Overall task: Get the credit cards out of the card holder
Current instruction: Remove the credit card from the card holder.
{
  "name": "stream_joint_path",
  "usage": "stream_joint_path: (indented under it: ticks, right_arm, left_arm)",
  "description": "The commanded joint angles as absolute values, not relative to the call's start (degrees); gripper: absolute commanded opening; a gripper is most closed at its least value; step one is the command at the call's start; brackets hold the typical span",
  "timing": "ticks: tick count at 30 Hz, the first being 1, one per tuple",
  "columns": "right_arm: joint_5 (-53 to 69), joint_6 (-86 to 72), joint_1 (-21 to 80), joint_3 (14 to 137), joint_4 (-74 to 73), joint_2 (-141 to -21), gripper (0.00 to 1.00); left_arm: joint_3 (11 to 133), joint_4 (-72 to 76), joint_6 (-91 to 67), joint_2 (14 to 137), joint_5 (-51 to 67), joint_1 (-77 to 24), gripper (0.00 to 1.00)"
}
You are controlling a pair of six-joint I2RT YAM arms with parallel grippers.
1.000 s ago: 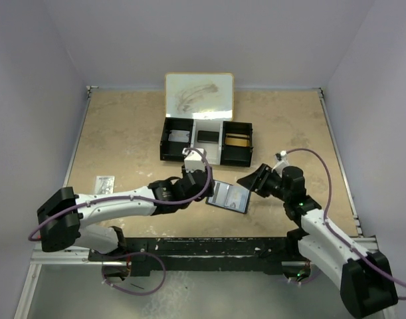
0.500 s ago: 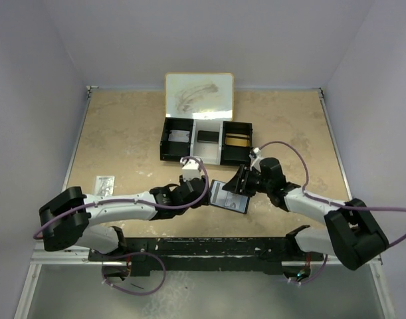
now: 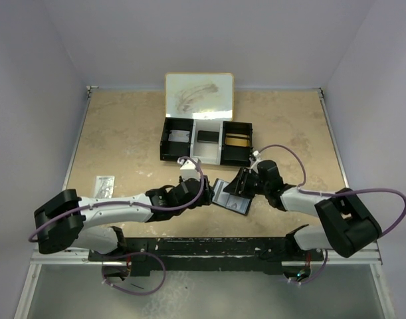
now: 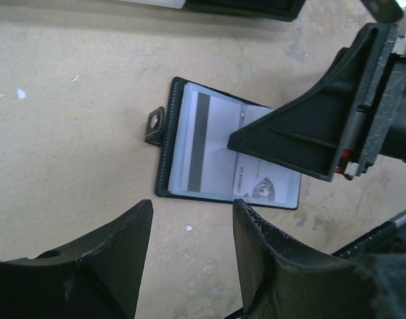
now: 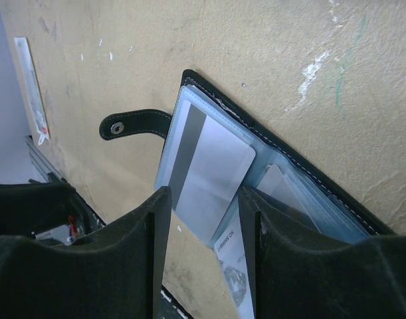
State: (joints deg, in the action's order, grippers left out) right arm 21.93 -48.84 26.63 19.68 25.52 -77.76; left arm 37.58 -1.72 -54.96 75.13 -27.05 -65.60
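The card holder [image 3: 230, 196] lies open and flat on the counter [image 3: 123, 133], lower centre of the top view. It looks thin, soft and light, so it will likely slide if a card is tugged. The striped card [image 5: 206, 173] looks stiff and slick in its glossy pocket, best pinched at an edge. Over it the right hand [image 5: 203, 199] is spread apart, and the left hand [image 4: 191, 207], also apart, is just beside, gripping nothing

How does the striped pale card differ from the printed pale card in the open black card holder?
The pale card with the dark stripe is otherwise plain; the pale card with small print also bears a little picture. The striped one sits beside the snap tab; the printed one fills the other half, partly hidden by the right gripper. Both lie in the black card holder.
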Motion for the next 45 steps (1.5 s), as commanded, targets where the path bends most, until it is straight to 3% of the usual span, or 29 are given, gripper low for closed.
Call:
stream_joint_path:
  ticks: [1,6,13,19,27,34,37,42,45]
  right_arm:
    - [16.3,-47.9,26.5,18.7,18.9,-76.2,0.48]
    - [16.1,-48.6,26.5,18.1,18.1,-73.4,0.48]
    - [12.9,-52.9,26.5,15.0,20.8,-72.4,0.36]
    - [11.8,-54.9,26.4,13.4,21.7,-71.7,0.32]
    - [17.6,-55.0,26.4,12.8,31.4,-78.7,0.27]
    - [22.2,-56.0,26.5,12.2,38.8,-82.0,0.27]
    - [25.1,-54.6,26.5,13.2,41.1,-82.6,0.21]
    - [31.3,-51.8,26.5,14.4,44.7,-83.2,0.03]
    - [31.8,-50.5,26.5,14.4,43.4,-82.0,0.00]
  left_arm:
    - [38.8,5.9,-55.8,77.0,-22.9,-65.5,0.50]
    - [42.6,6.8,-54.2,83.1,-21.1,-65.5,0.49]
    - [48.7,5.6,-50.6,89.4,-21.8,-65.5,0.46]
    - [51.4,3.4,-48.8,93.8,-24.7,-64.2,0.42]
    - [49.8,5.2,-48.5,99.8,-24.1,-63.9,0.29]
    - [39.3,13.0,-54.3,94.1,-23.6,-64.0,0.18]
    - [37.0,14.2,-55.3,92.0,-22.2,-64.3,0.15]
    - [35.1,10.7,-58.3,89.1,-26.1,-66.2,0.14]
    - [34.3,8.2,-60.3,88.3,-28.2,-66.7,0.13]
